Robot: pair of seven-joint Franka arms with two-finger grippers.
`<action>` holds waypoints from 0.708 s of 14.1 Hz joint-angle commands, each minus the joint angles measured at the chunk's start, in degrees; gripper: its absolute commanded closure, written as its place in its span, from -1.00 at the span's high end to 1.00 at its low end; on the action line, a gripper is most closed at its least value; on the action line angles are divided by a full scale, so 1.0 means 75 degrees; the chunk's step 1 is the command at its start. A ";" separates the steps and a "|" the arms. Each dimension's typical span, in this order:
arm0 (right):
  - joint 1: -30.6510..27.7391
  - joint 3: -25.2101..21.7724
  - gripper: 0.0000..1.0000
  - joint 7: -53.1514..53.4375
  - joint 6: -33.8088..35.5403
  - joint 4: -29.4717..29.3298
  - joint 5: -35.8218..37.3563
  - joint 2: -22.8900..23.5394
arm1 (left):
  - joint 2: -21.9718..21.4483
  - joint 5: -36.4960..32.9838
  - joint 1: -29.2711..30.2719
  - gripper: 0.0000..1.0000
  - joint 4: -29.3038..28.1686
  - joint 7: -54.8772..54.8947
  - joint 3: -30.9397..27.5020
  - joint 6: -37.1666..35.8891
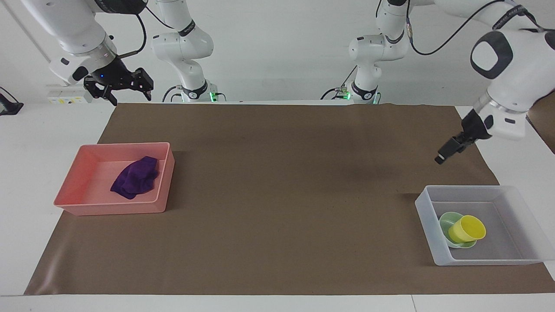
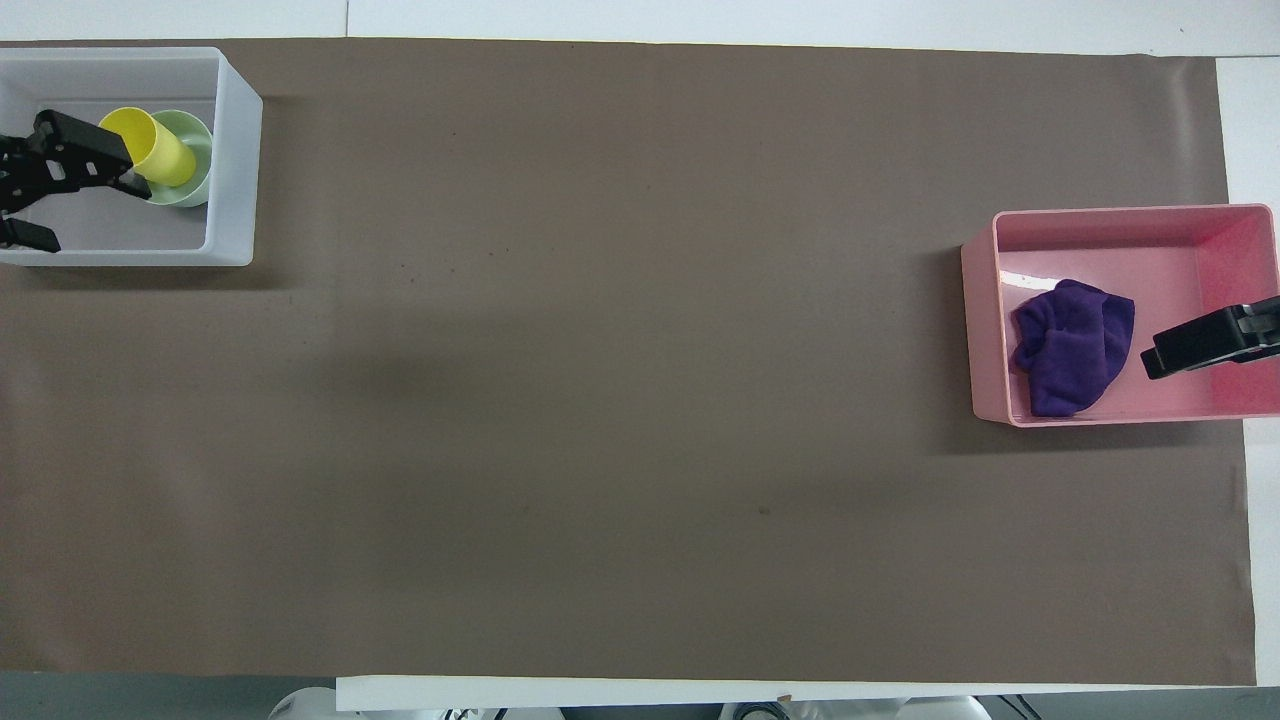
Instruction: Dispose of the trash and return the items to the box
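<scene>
The tilted yellow cup (light, rigid, slick) is best pinched at its rim; both the left gripper and the right gripper hang spread, empty.

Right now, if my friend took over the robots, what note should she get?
Left gripper: open, holding nothing, up in the air over the clear box.
Right gripper: open, empty, waiting high up at its own end of the table.
Yellow cup: tipped over, resting in the green bowl, both inside the clear box.
Purple cloth: lying in the pink tray.
Done: trash and both items look put away.
Left: probably nothing, maybe just stand the cup up straight.
</scene>
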State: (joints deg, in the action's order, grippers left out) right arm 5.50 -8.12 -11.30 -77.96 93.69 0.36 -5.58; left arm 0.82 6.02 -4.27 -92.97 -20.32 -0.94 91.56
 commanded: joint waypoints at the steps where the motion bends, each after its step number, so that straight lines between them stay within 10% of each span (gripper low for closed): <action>1: -0.0077 0.0005 1.00 -0.0075 -0.0105 0.0024 -0.0060 -0.0042 | -0.1044 -0.0112 -0.0017 1.00 -0.0635 0.0960 -0.0085 -0.1561; 10: -0.0101 0.0016 1.00 -0.0075 -0.0117 0.0024 -0.0060 -0.0042 | -0.0812 -0.1096 -0.0005 1.00 -0.0378 0.3422 -0.0086 0.0040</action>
State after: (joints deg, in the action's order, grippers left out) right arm 5.41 -8.14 -11.30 -77.97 93.69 0.36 -5.58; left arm -6.67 -0.78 -3.96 -97.86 2.91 -1.69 93.04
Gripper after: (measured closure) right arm 0.000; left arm 0.000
